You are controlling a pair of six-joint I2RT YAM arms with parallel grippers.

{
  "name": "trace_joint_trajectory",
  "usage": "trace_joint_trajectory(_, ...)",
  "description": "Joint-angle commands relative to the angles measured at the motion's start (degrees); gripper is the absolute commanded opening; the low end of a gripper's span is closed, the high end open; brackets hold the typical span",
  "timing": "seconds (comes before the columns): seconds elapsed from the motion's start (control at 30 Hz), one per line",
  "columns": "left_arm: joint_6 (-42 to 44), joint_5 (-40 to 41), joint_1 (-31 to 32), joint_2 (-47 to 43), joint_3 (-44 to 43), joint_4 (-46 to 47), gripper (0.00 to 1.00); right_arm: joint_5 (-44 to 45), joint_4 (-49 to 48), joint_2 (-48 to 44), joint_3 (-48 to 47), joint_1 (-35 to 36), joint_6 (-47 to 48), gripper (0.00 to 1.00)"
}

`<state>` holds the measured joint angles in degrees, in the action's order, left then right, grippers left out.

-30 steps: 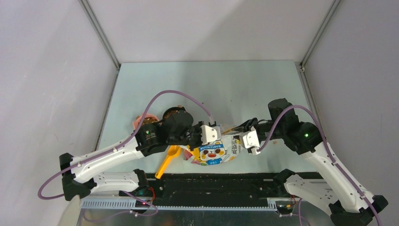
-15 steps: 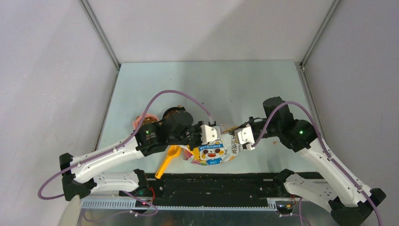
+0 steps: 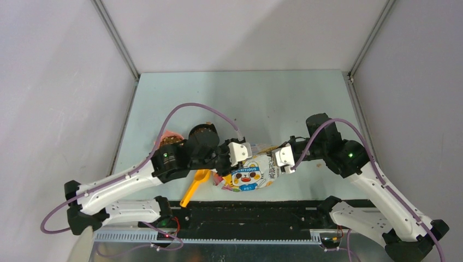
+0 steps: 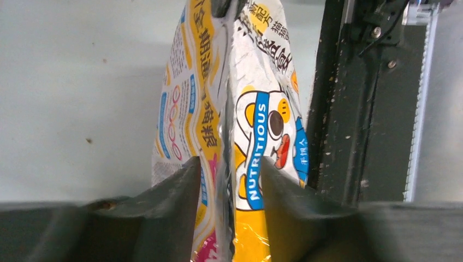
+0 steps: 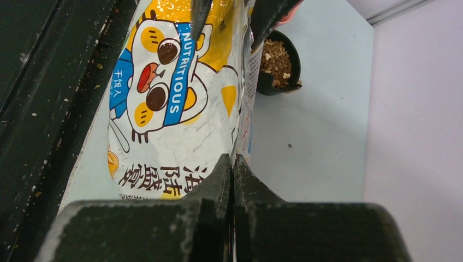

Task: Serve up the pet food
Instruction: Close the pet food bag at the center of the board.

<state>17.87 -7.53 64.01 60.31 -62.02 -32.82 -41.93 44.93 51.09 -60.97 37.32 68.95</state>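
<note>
1. Nearest us, the black rail [image 3: 251, 210] runs along the near edge of the table [image 3: 245, 98]. The yellow scoop [image 3: 195, 185] lies just beyond it, beside the cat-printed pet food bag [image 3: 252, 173].
2. The right gripper [image 5: 232, 164] has its fingers pressed together on the bag's end seam, a full pinch. The left gripper [image 4: 229, 174] straddles the opposite edge with its fingers apart, the film between them unclamped.
3. Farther back, the pet food [image 5: 275, 57] sits in a black bowl [image 5: 267, 84], apart from the bag.
4. We judge the serving largely done, since kibble is already in the bowl, and the step in hand is managing the bag. The next move calls for the left fingers either to close on the seam before any lift or to draw clear without dragging the film, because only one end is held.
5. The right wrist view shows the kibble plainly, while overhead the left arm [image 3: 180, 158] half hides the bowl. Both wrist views show the gap between those fingers, and only the overhead view shows the scoop. Both wrist views show the bag's mouth.
</note>
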Motion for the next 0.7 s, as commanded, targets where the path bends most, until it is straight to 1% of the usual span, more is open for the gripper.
trace_joint_trajectory(0.0,-6.95,4.59,0.34,-2.46,0.63,-1.08,0.34,-1.01,-3.94,-0.75,-0.99,0.11,-0.70,0.00)
trace_joint_trajectory(0.03,-7.71,6.29,0.33,-2.23,0.55,-1.89,0.22,-0.93,-3.95,-0.83,-0.95,0.05,-0.65,0.00)
trace_joint_trajectory(0.07,-8.31,7.88,0.39,-2.00,0.48,-2.97,0.05,-0.85,-3.90,-1.00,-0.92,0.04,-0.70,0.00)
trace_joint_trajectory(0.13,-10.51,11.10,0.44,-1.62,-0.02,-5.13,0.00,-0.49,-3.88,-1.38,-0.91,0.01,-0.80,0.00)
trace_joint_trajectory(0.17,-11.11,12.64,0.42,-1.57,-0.42,-5.71,0.00,-0.21,-3.88,-1.45,-0.91,0.02,-0.91,0.00)
trace_joint_trajectory(0.3,-12.97,14.19,0.42,-2.38,-1.04,-6.78,0.00,-0.29,-3.66,-2.01,-0.91,-0.40,-0.82,0.00)
trace_joint_trajectory(0.33,-13.65,15.24,0.42,-2.57,-1.20,-7.40,0.11,-0.32,-3.68,-2.04,-0.91,-0.56,-0.92,0.00)
trace_joint_trajectory(0.37,-14.00,15.47,0.42,-2.66,-1.47,-7.90,0.29,-0.38,-3.92,-2.02,-0.91,-0.61,-1.05,0.00)
trace_joint_trajectory(0.43,-15.17,15.31,0.43,-2.58,-1.99,-9.66,0.42,-0.52,-4.12,-1.97,-0.91,-0.87,-1.18,0.00)
trace_joint_trajectory(0.47,-16.51,15.36,0.42,-2.51,-2.11,-10.94,0.44,-0.52,-4.04,-2.01,-0.95,-1.05,-1.01,0.00)
trace_joint_trajectory(0.5,-16.97,15.45,0.48,-2.58,-2.05,-11.51,0.42,-0.52,-3.92,-2.04,-0.98,-1.12,-0.96,0.00)
trace_joint_trajectory(0.53,-18.68,15.51,0.45,-2.62,-2.23,-13.00,0.35,-0.58,-3.95,-2.04,-0.99,-1.33,-0.89,0.00)
trace_joint_trajectory(0.57,-19.15,15.47,0.42,-2.43,-2.45,-15.00,0.11,-0.64,-3.79,-2.11,-0.90,-1.49,-0.86,0.00)
trace_joint_trajectory(0.63,-20.45,15.75,0.42,-2.13,-3.34,-17.83,0.01,-1.15,-3.52,-2.13,-0.95,-2.08,-0.52,0.00)
trace_joint_trajectory(0.67,-21.13,16.75,0.42,-2.18,-3.74,-18.52,0.01,-1.34,-3.48,-2.13,-0.93,-2.17,-0.34,0.00)
